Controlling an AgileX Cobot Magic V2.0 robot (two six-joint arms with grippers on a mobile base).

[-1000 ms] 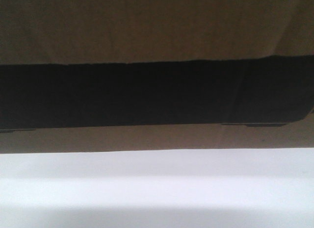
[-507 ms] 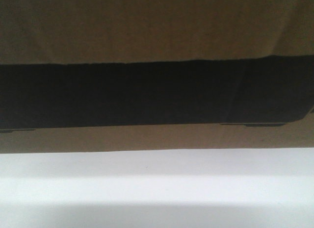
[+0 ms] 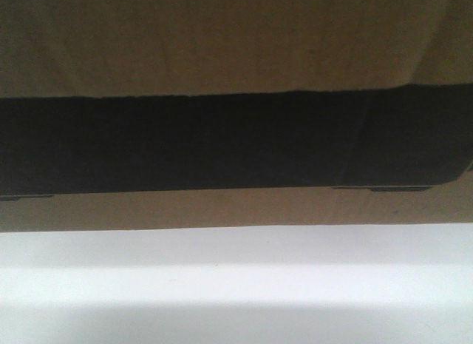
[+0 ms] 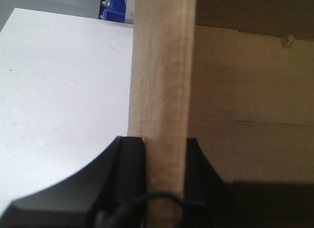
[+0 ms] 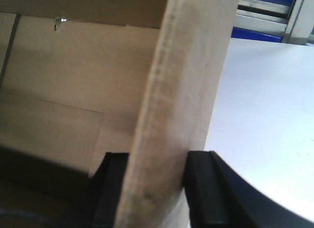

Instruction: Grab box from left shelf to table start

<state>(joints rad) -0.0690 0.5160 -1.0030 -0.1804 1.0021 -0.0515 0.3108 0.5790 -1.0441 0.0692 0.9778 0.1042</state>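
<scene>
The box (image 3: 236, 41) fills the upper view, a black band (image 3: 222, 140) across its brown face; white bench (image 3: 236, 285) lies below.

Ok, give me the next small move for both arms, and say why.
Probably ease the box a little straight down. The left gripper and right gripper are each shut on an upright wall of it, the table lies directly below its lower edge, and the front view cannot show whether they touch.
</scene>
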